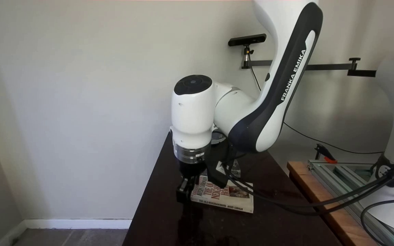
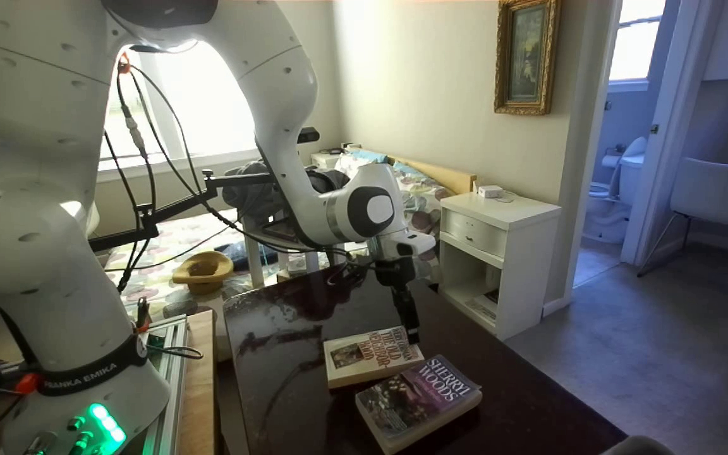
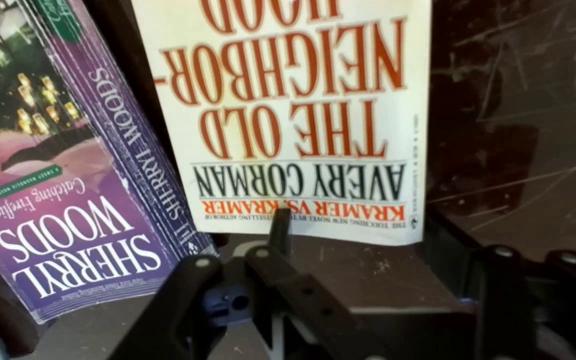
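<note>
My gripper is open, with its two black fingers spread at the near end of a white paperback with red title letters. In the wrist view the left fingertip overlaps the cover and the right one is beside a corner; I cannot tell if they touch it. The white book lies flat on the dark table, and shows in both exterior views. The gripper points down over its edge, also in an exterior view. A thicker purple paperback lies beside it, also in the wrist view.
The dark glossy table stands next to a wooden ledge bearing the arm's base. Black cables hang from the wrist toward the base. A white nightstand and a bed with a yellow hat are beyond the table.
</note>
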Available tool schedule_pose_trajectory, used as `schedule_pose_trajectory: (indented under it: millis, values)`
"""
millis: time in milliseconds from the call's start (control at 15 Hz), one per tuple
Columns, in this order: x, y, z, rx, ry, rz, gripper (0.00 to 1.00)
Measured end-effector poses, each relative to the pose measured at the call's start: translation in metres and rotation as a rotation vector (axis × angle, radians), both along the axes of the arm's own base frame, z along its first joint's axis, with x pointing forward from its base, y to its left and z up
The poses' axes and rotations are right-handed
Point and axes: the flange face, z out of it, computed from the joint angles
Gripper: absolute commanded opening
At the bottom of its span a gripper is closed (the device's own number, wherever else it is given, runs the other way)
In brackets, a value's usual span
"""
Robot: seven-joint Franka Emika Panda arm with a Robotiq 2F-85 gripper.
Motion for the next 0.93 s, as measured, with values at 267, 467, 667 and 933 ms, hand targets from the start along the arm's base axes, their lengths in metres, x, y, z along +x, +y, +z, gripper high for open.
schedule_pose_trajectory:
  millis: [267,467,667,933]
  values:
    - [0.006,0.0016,0.0055,0.005,-0.016,-0.007,0.16]
    - [0.0083,0.0006,0.0068,0.01,-0.018,-0.018,0.07]
    - [0.0113,0.0001,0.0092,0.014,-0.021,-0.024,0.33]
    - [0.0102,-0.003,0.0059,0.015,-0.01,-0.04,0.69]
